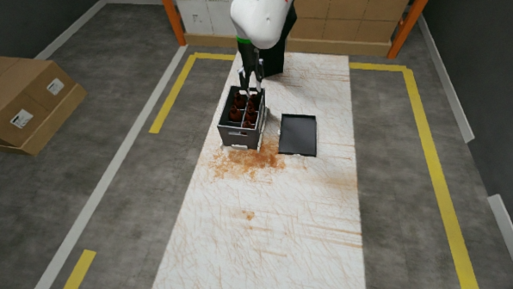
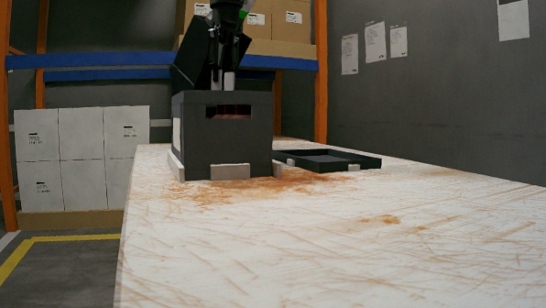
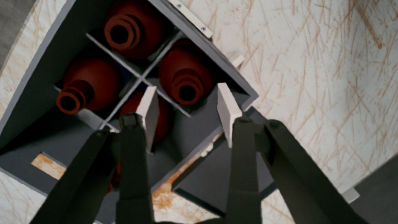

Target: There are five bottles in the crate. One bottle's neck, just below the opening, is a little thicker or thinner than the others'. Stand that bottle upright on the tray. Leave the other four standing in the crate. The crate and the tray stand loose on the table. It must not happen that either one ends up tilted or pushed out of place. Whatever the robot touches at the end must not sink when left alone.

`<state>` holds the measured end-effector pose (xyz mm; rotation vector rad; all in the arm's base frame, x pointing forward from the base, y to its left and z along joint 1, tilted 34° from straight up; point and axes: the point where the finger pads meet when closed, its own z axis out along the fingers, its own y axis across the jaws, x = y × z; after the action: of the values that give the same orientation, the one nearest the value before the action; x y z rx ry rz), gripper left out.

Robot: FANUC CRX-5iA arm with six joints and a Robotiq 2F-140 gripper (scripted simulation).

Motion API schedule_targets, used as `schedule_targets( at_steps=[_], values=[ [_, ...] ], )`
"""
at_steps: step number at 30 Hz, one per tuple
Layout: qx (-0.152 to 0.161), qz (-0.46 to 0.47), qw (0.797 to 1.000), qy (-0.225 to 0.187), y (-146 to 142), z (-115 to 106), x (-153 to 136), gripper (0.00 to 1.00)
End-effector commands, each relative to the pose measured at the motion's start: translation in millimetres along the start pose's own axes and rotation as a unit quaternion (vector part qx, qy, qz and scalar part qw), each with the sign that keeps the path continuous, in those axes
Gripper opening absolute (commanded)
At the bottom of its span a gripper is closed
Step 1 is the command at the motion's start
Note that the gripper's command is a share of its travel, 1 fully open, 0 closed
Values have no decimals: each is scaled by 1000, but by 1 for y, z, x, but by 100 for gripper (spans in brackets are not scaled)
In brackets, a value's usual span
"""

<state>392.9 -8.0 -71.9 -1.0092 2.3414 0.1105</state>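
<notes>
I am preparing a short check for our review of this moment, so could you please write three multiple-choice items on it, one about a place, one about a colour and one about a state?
1. In the top view, where does the tray lie relative to the crate?
A. On the crate's right, on the table
B. Inside the crate
C. On the floor by the cardboard boxes

2. What colour are the bottles in the crate?
A. Clear green
B. Reddish brown
C. White

3. How does the gripper stand?
A. Shut on a bottle neck
B. Partly open above the crate, holding nothing
C. Shut on the tray's rim

Answers:
1. A, the top view shows the tray just apart from the crate on the table.
2. B, the wrist view shows reddish-brown bottles.
3. B, the wrist view shows a bare gap between the fingers.
</notes>
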Motion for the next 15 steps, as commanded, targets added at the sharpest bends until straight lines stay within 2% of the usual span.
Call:
schedule_targets(
  at_steps=[1, 15],
  values=[
    [0, 0, 1000, 0, 0, 2, 0, 44],
    [0, 0, 1000, 0, 0, 17, 0, 44]
  ],
)
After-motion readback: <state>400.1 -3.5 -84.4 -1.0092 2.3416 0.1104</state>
